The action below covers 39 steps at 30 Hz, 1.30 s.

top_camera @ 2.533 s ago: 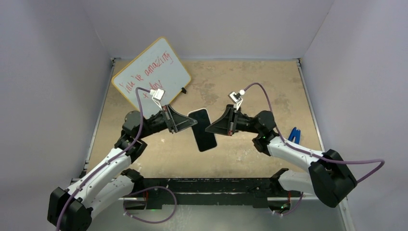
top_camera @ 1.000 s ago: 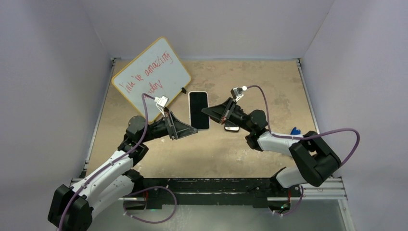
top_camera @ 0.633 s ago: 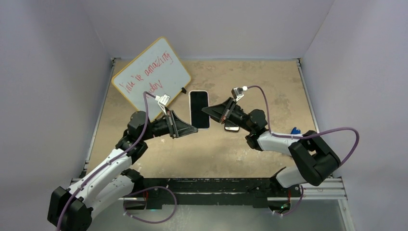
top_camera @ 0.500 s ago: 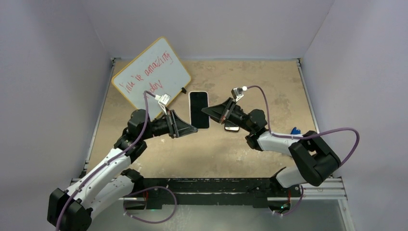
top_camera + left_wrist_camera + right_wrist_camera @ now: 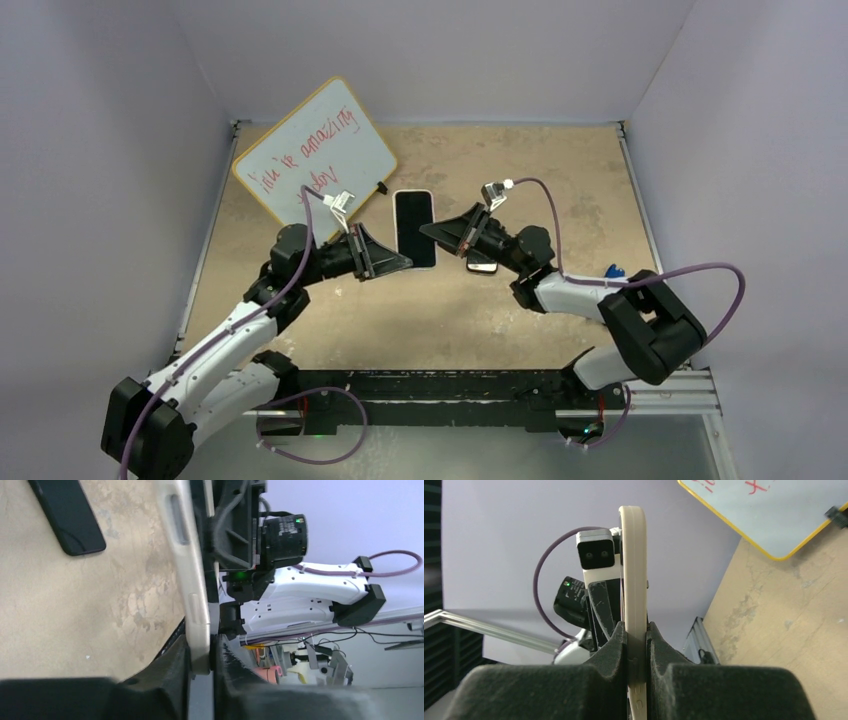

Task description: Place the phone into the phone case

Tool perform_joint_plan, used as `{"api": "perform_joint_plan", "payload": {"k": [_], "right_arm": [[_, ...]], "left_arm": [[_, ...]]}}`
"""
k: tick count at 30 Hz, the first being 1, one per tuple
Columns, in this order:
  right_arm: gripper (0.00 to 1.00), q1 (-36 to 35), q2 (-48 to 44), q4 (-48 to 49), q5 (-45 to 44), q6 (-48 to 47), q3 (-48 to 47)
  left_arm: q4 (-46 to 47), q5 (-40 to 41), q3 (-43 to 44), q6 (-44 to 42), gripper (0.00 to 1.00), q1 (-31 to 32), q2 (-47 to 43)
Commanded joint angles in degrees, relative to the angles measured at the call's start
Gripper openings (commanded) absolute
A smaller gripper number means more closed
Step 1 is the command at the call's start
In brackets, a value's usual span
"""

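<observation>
The phone case (image 5: 412, 191) is a whitish rim around a black face, apparently the phone (image 5: 413, 225) seated inside it. It hangs flat above the table's middle, held between both arms. My left gripper (image 5: 402, 262) is shut on its near left corner. The left wrist view shows the case (image 5: 192, 570) edge-on between the left gripper's (image 5: 202, 646) fingers. My right gripper (image 5: 431, 232) clamps its right long edge. In the right wrist view the cream edge (image 5: 633, 555) runs straight up out of the shut right gripper (image 5: 636, 630).
A second dark phone (image 5: 482, 266) lies on the table, partly under the right arm, and also shows in the left wrist view (image 5: 67, 515). A yellow-framed whiteboard (image 5: 310, 150) leans at the back left. A small blue object (image 5: 612, 272) sits near the right edge.
My left gripper has moved down to the case's near corner and closed on it. The case and the right arm have moved too.
</observation>
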<state>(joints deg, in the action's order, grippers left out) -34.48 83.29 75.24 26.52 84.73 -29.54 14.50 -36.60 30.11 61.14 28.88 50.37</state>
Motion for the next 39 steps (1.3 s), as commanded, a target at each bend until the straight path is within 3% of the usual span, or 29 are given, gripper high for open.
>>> {"api": "perform_joint_plan", "payload": {"k": [1, 3, 5, 10, 13, 15, 18, 26, 39], "right_arm": [[0.00, 0.10, -2.08, 2.61, -0.14, -3.57, -1.15], [0.00, 0.11, -4.14, -1.99, -1.22, -8.51, -1.01], [0.00, 0.09, -6.84, -10.13, -2.79, -13.82, -1.29], [0.00, 0.11, -11.39, -19.73, -1.64, -20.04, -1.85], [0.00, 0.05, -11.89, -20.16, 1.27, -19.42, -2.06], [0.00, 0.08, -12.15, -18.96, 3.04, -19.35, -2.26], [0.00, 0.07, -12.06, -13.42, 7.08, -17.52, -1.86], [0.00, 0.05, -11.54, -3.62, 12.91, -12.55, -0.21], [0.00, 0.06, -12.04, -7.23, 14.29, -14.52, 0.05]], "left_arm": [[-7.16, 3.16, 4.78, -4.13, 0.00, -0.14, 2.75], [-17.85, 6.35, 8.30, -8.09, 0.00, -0.15, 4.51], [-22.57, 7.80, 9.42, -9.82, 0.00, -0.14, 5.45], [-17.22, 5.22, 6.76, -7.39, 0.03, -0.17, 4.30], [-8.45, 3.24, 4.14, -5.55, 0.36, -0.14, 1.73], [-5.54, 2.87, 3.98, -6.22, 0.46, -0.19, 0.42], [-6.26, 2.56, 5.66, -8.29, 0.52, -2.19, 0.45], [1.00, 1.38, 6.02, -7.70, 0.51, -4.27, 1.86], [1.32, 3.10, 7.60, -7.07, 0.38, -4.45, 1.64]]}}
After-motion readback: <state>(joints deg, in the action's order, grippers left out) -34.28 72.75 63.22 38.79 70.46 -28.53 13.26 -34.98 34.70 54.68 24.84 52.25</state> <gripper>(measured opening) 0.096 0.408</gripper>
